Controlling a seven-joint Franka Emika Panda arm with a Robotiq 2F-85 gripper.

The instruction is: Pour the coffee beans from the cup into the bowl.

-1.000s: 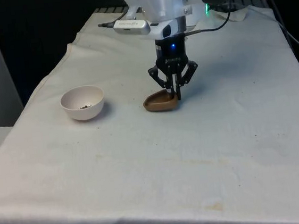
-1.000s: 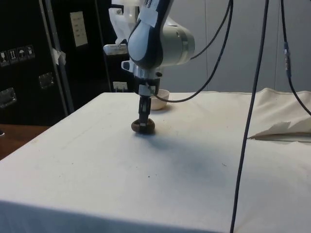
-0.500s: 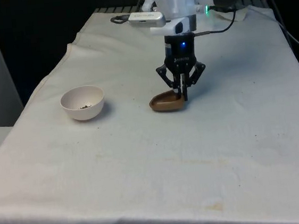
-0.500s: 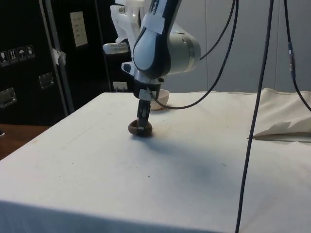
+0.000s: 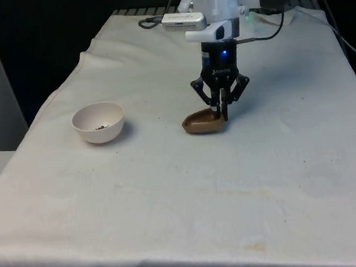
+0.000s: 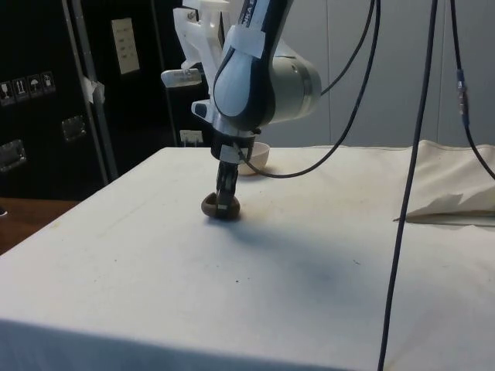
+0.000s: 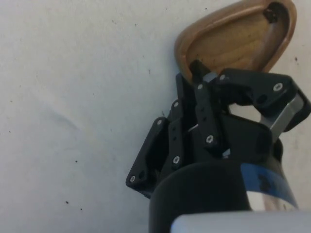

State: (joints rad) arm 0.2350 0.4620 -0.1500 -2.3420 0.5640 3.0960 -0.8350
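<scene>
Pinching the wooden cup's [image 5: 204,124] rim, my gripper [image 5: 222,111] should lower gently, bowl [image 5: 98,122] well aside.

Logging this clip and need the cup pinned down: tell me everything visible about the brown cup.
The cup is a shallow, teardrop-shaped wooden dish, tan inside with a darker brown outer wall. It sits on the white cloth near the table's middle, on the front view's right of the white bowl and well apart from it. The gripper is shut on its rim at the end nearer the front view's right. A few dark beans show in its narrow end.
</scene>
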